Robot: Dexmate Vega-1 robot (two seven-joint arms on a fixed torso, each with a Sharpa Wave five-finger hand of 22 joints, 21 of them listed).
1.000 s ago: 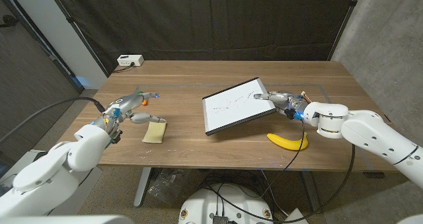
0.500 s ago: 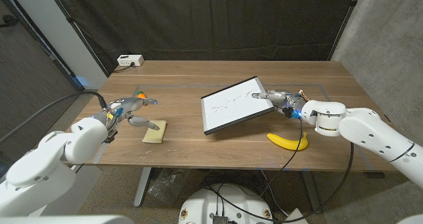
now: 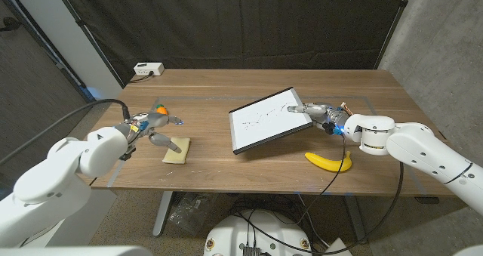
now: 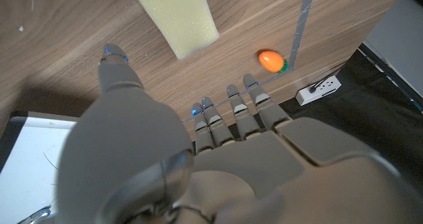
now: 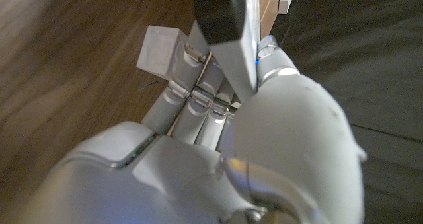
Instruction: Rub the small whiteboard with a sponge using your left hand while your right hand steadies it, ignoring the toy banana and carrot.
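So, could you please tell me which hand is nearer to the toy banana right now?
Right. The right hand grips the tilted whiteboard just behind the toy banana; the left hand hovers by the sponge, across the table.

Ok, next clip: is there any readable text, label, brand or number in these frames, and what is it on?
None can be read.
whiteboard: thin dark pen marks on its white face, scribbles and not legible words.
white box at the table's far edge: no legible print; it is too small.
sponge, toy banana, toy carrot: no markings visible.
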